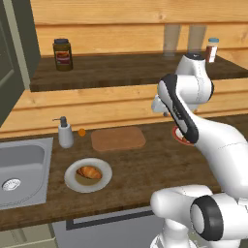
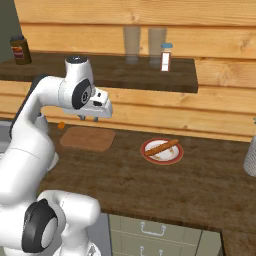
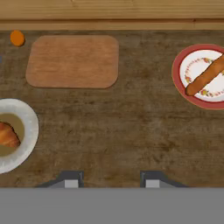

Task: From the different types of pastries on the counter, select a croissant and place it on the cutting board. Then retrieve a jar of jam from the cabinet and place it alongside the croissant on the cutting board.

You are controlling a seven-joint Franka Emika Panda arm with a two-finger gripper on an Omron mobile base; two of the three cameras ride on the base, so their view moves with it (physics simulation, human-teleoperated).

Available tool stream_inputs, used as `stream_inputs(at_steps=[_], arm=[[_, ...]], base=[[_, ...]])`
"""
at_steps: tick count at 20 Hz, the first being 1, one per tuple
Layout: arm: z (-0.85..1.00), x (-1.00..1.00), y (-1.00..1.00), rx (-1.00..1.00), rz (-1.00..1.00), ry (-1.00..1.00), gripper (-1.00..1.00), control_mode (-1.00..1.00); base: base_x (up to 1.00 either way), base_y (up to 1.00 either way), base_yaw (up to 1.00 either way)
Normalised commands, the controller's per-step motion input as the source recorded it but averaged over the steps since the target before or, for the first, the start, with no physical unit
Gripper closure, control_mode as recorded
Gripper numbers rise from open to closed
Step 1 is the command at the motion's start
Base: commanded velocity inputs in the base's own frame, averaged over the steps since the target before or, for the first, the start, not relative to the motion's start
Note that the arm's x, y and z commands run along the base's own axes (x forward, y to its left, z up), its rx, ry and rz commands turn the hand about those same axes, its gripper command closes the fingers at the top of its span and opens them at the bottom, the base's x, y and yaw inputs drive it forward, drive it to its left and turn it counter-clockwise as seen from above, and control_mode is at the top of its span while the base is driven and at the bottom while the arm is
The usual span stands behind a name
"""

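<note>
The croissant [image 1: 89, 173] [image 3: 8, 134] lies on a round pale plate [image 1: 72, 184] [image 3: 30, 127] near the front of the counter [image 1: 145, 169]. Behind it sits the bare wooden cutting board [image 1: 117, 138] [image 2: 87, 138] [image 3: 72, 61]. My gripper [image 2: 89, 118] [image 3: 111, 179] hangs high above the counter, right of the board, pointing down. Its fingertips stand apart with nothing between them. The olive-grey cabinet [image 1: 14, 58] is at the far left. The jar of jam is on the wall shelf.
A red-rimmed plate [image 2: 161, 150] [image 3: 183, 74] with a long pastry stick sits to the right. A soap dispenser [image 1: 65, 133], a small orange thing [image 3: 17, 38] and the sink [image 1: 22, 169] are on the left. The wall shelf holds a dark jar [image 1: 62, 54] and a blue-capped bottle [image 2: 166, 57].
</note>
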Motion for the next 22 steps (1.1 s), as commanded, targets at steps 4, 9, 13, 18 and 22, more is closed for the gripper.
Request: stream_inputs(at_steps=[4, 9, 13, 18, 22], arm=[[-0.08, -0.15, 0.52, -0.16, 0.03, -0.02, -1.00, -1.00], [-0.43, -0.46, 0.77, -0.07, 0.20, 0.03, -1.00, -1.00], [-0.46, -0.03, 0.52, 0.02, 0.18, 0.23, -1.00, -1.00], [-0.36, 0.00, 0.61, 0.05, 0.19, 0.20, -1.00, -1.00], [-0.54, 0.00, 0.83, 0.06, 0.23, 0.26, -1.00, -1.00]], base=[[0.00, 0.00, 0.00], [0.00, 0.00, 0.00], [0.00, 0.00, 0.00], [0.00, 0.00, 0.00], [0.00, 0.00, 0.00]])
